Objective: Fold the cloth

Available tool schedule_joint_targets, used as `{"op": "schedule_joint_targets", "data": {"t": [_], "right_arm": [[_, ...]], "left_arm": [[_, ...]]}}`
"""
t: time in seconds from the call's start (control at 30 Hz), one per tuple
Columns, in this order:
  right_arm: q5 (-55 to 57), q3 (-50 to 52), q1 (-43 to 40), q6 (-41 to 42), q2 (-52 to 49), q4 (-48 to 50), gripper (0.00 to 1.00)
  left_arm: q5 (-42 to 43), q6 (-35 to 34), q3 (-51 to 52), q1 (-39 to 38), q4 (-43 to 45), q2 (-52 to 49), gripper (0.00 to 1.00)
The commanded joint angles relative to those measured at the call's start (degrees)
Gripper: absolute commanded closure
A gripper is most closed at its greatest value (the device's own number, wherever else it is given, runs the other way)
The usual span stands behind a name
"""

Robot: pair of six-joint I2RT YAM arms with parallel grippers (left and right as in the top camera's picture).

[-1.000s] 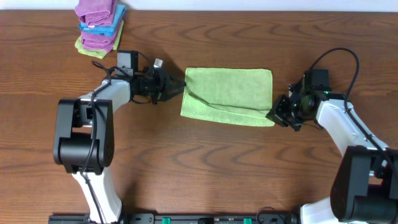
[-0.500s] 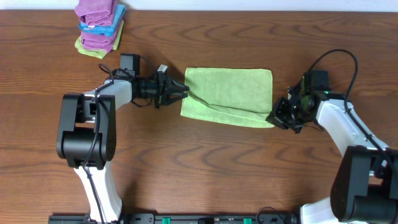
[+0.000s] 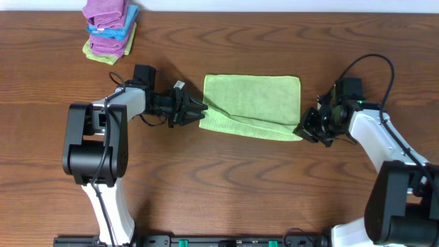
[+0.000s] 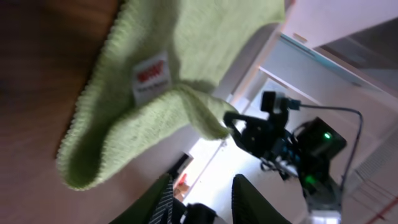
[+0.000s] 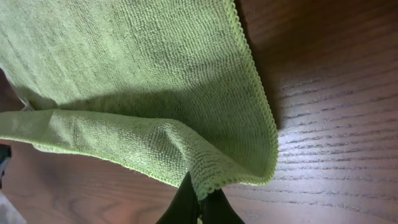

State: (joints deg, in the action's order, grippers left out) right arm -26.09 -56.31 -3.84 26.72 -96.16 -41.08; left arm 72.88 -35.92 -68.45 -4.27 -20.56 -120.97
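Note:
The lime-green cloth (image 3: pixel 255 101) lies as a wide rectangle in the middle of the table, with a loose fold along its front edge. My left gripper (image 3: pixel 199 110) points at its left edge, fingertips right by the hem. In the left wrist view the cloth (image 4: pixel 186 56) with its white label (image 4: pixel 152 76) hangs ahead of the left gripper (image 4: pixel 202 202), whose jaws stand apart with nothing between them. My right gripper (image 3: pixel 305 127) is shut on the front right corner. The right wrist view shows the right gripper (image 5: pixel 200 202) pinching that corner of the cloth (image 5: pixel 137 74).
A stack of purple, blue and lime towels (image 3: pixel 108 31) sits at the back left corner. The left arm's base (image 3: pixel 92 154) and the right arm's base (image 3: pixel 405 202) stand near the front. Bare wood table (image 3: pixel 226 178) surrounds the cloth.
My left gripper has moved a little toward the front, still at the cloth's left edge. The right gripper and its hold on the corner have not changed.

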Motion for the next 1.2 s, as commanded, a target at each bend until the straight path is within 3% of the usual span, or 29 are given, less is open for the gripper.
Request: {"op": "schedule_joint_targets", "data": {"t": [0.0, 0.3, 0.63, 0.93, 1.0, 1.1, 1.17], "right_arm": [[-0.07, -0.98, 0.17, -0.68, -0.2, -0.33, 0.98], [-0.04, -0.98, 0.17, -1.31, -0.2, -0.74, 0.98], [-0.04, -0.98, 0.17, -1.31, -0.2, -0.72, 0.98], [1.25, -0.98, 0.17, -1.79, -0.2, -2.23, 0.98], [1.22, -0.98, 0.17, -1.95, -0.2, -2.21, 0.98], [1.27, -0.98, 0.17, -1.95, -0.2, -1.97, 0.98], [1.27, -0.98, 0.17, -1.95, -0.2, -1.97, 0.98]], "left_arm": [[-4.04, 0.83, -0.68, 0.24, 0.63, -0.61, 0.67], [-4.28, -6.25, -0.68, 0.11, 7.58, -0.66, 0.69], [-5.31, -8.09, -1.2, -1.16, 9.27, -1.42, 0.75], [0.61, -8.9, -5.77, -2.21, 9.27, -6.78, 0.79], [0.68, -8.9, -5.77, -2.12, 9.25, -6.78, 0.82], [0.85, -8.87, -5.77, -2.14, 9.25, -6.78, 0.94], [0.9, -8.81, -5.77, -2.14, 9.25, -6.78, 0.94]]}}
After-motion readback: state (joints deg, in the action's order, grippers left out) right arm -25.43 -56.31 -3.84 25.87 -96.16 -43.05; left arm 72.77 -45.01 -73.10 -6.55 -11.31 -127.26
